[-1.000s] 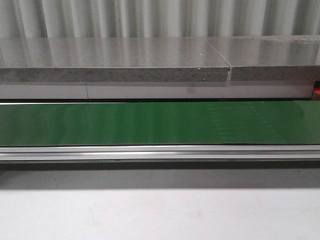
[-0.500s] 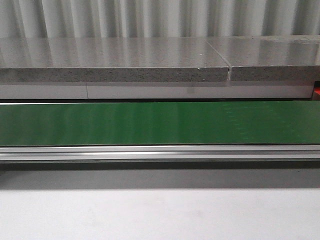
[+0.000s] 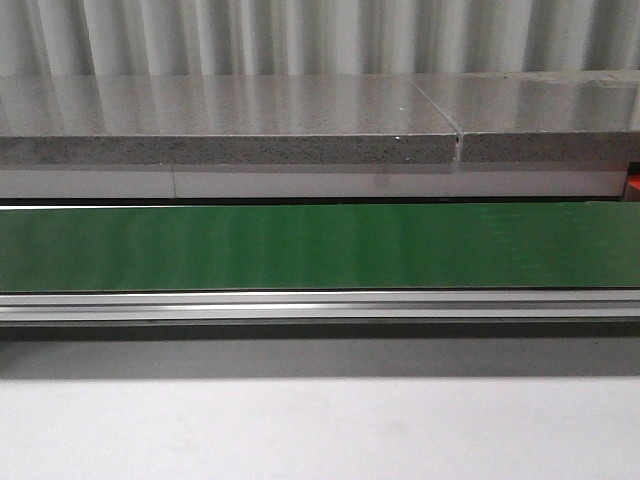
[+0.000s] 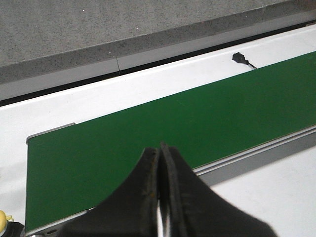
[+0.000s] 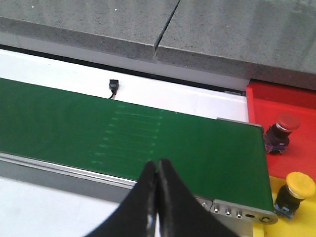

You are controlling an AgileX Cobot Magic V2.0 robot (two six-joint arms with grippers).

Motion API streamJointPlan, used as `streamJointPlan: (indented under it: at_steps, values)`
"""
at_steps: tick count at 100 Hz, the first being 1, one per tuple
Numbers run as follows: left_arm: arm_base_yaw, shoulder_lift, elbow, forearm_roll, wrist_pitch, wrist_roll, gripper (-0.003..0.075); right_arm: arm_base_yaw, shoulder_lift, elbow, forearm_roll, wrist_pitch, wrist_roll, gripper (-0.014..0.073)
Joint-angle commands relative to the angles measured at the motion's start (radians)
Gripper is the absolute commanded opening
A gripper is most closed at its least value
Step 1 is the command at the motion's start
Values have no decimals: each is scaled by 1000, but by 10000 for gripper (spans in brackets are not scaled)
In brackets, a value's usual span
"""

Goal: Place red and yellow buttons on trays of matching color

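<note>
A red button point(image 5: 285, 127) sits on the red tray point(image 5: 276, 98) just past the end of the green conveyor belt point(image 5: 148, 138), seen from the right wrist view; its domed cap is up and its dark body rests on the tray surface; nearer the camera a yellow button point(image 5: 296, 190) stands beside the belt's end roller housing, on a yellow tray point(image 5: 276, 228) that adjoins the red one; the two buttons are near each other but apart; another yellow button point(image 4: 5, 219) shows only as a sliver at the edge of the left wrist view, just off the opposite end of the belt, too cut off to tell what it rests on; the belt itself carries nothing in any view, and in the front view it runs across the whole width point(image 3: 320, 245) with an aluminium rail point(image 3: 320, 305) along its near side; the right gripper point(image 5: 157, 170) hovers over the near edge of the belt with its dark fingers pressed together and nothing between them; the left gripper point(image 4: 160, 158) hangs likewise above the belt, fingers closed tip to tip and empty; a small black connector point(image 5: 113, 86) lies on the white surface beyond the belt; behind that runs a grey speckled stone ledge point(image 3: 230, 120), with a seam in it, and corrugated panels point(image 3: 300, 35) rise at the back
</note>
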Motion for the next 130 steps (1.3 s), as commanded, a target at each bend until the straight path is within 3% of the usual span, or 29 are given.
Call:
streamJointPlan:
  at_steps: [1,34,83,93,110,115,120,130]
  values:
    - [-8,3,-25,-33,-54,-2,-20,3,-19,-15,12,-56,-11,-65]
    - [49,106,-65,-21,-159,-14,-20,3,-27,-15,12,-51,-11,-65]
    - [344,493,-330,26,-67,-139,0,3,-27,-15,12,-53,-11,-65]
    - [374,564,-369,52,-40,-141,111,3,-27,-15,12,-53,-11,-65]
    - [435,675,-424,64,-21,-221,505,3,-27,-15,12,-53,-11,-65]
    - [456,711,-450,81,7,-257,589,3,-27,-15,12,-53,-11,-65]
    - [477,749,-482,106,48,-287,631,3,-27,-15,12,-53,-11,-65]
    - [508,837,-561,155,157,-354,624,3,-27,-15,12,-53,-11,-65]
